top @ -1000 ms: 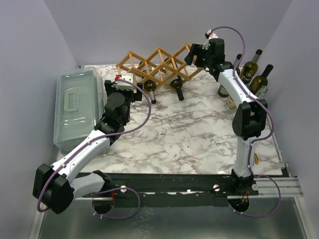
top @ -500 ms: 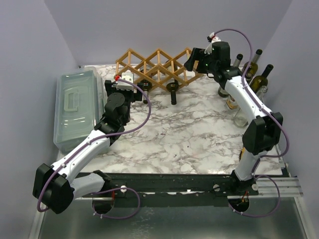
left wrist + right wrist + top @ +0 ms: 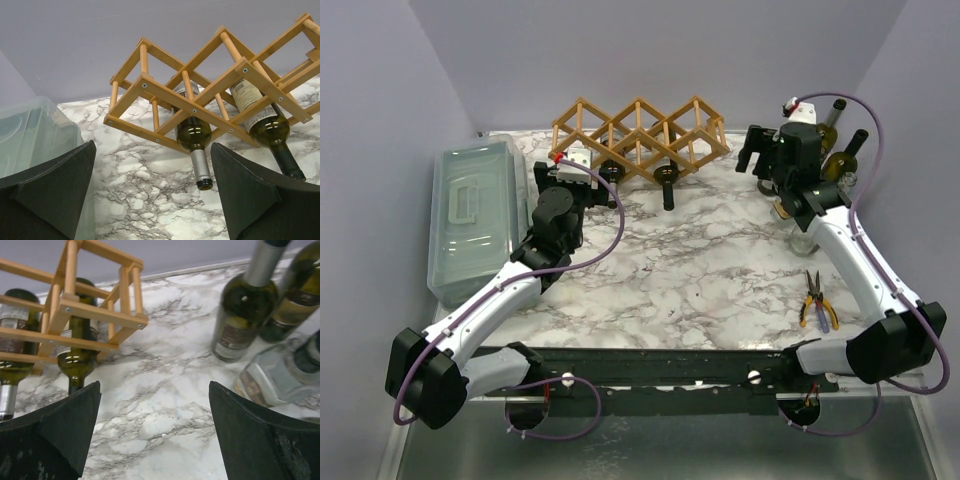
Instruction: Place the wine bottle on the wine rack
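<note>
The wine bottle (image 3: 667, 183) lies in the wine rack (image 3: 668, 126), upper centre, while we see left gripper (image 3: 152, 150) and right gripper (image 3: 154, 387) spread, empty.

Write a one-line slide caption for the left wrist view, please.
Open left gripper faces the wine rack, which holds a silver-necked bottle and a dark-necked bottle, necks toward the camera.
</note>
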